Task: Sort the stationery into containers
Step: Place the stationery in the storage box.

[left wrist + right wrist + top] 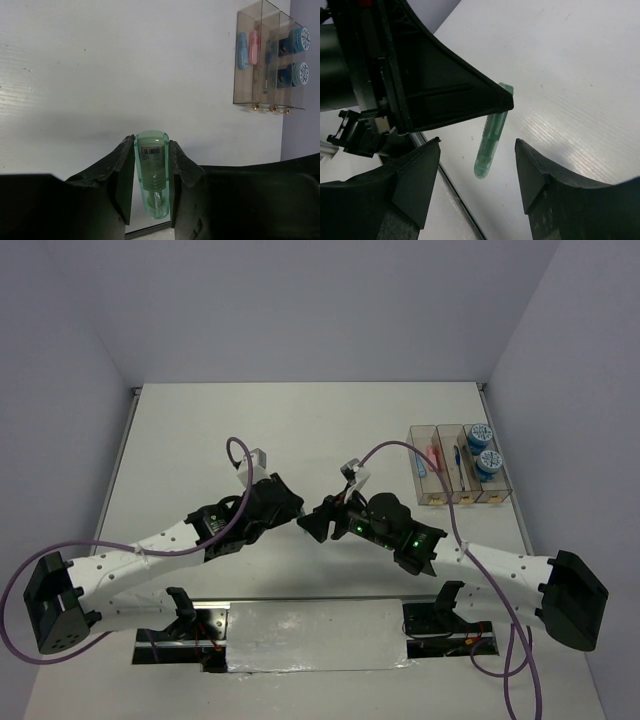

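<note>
My left gripper [151, 167] is shut on a translucent green oblong piece [151, 172] and holds it above the table at mid-table [298, 514]. My right gripper [477, 142] is open, facing it tip to tip [318, 525]. The green piece [491, 135] hangs between the right gripper's spread jaws without touching them. The three joined clear bins [462, 502] stand at the right. The left bin holds a pink piece [254, 47] and a blue piece [242, 50]. The middle bin holds a blue pen [268, 65]. The right bin holds two blue-and-white rolls [481, 433] [489, 462]. I see no red pen.
A shiny metal plate [320, 635] lies along the table's near edge between the arm bases. Purple cables [236, 455] loop above both arms. Grey walls close the table at the back and sides. Small gold bits [272, 108] sit at the bins' near end.
</note>
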Robot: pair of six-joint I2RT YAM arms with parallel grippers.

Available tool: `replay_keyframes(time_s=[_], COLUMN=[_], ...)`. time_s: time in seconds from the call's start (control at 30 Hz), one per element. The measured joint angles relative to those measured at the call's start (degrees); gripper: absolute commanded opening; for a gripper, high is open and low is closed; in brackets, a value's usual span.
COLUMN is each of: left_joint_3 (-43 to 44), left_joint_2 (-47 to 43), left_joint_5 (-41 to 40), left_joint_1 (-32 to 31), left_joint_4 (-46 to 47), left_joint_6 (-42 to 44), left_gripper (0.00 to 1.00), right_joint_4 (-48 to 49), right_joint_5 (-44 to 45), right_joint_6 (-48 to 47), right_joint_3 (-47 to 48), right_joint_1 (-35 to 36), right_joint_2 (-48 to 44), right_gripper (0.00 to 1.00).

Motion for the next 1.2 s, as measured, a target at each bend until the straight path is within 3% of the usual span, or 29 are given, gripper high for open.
replay_keyframes(time_s=[0.37,0.43,0.5,0.53,0.6,0.63,0.7,0.9,1.03,1.2], left_joint_3=[1.53,1.53,1.53,1.53,1.53,1.53,1.53,3.87,12.31,20.61], left_joint_2=[-0.85,-1.11,-1.20,-1.20,-1.49,-1.55,-1.55,-1.90,-3.39,-10.14], left_joint_5=[-1.46,-1.46,-1.49,-1.51,-1.64,-1.84,-1.97,-3.26,-9.14,-16.26], left_joint_1=[-2.43,-2.47,-2.56,-2.56,-2.56,-2.56,-2.54,-3.21,-3.23,-3.21], left_joint_4=[-0.42,-0.37,-0.33,-0.15,0.00,0.07,0.13,-4.92,-15.98,-25.94], left_joint_6=[0.17,0.17,0.20,0.24,0.61,0.52,0.96,0.07,0.17,4.50], left_gripper=[0.00,0.00,0.00,0.05,0.21,0.56,0.96,0.99,0.99,0.99], right_joint_4=[2.27,3.48,4.79,5.66,6.45,6.97,7.69,8.02,3.58,-13.31], right_joint_5=[1.84,1.62,1.01,0.22,-0.22,-0.63,-1.03,-2.16,-3.98,-1.57], right_joint_6=[-0.52,-0.72,-0.92,-0.81,-0.59,-0.33,-0.28,-1.05,-4.63,-15.34], right_joint_3=[-0.87,-1.05,-1.31,-1.44,-1.79,-1.84,-1.86,-1.95,-2.12,4.26], right_joint_1=[-0.13,-0.24,-0.37,-0.37,-0.68,-1.03,-1.14,-4.96,-15.74,-31.54], right_joint_2=[2.84,3.54,3.96,4.11,4.50,4.72,4.98,5.20,4.20,4.44], right_gripper=[0.54,0.47,0.29,0.00,0.00,0.00,0.00,0.00,0.00,0.00])
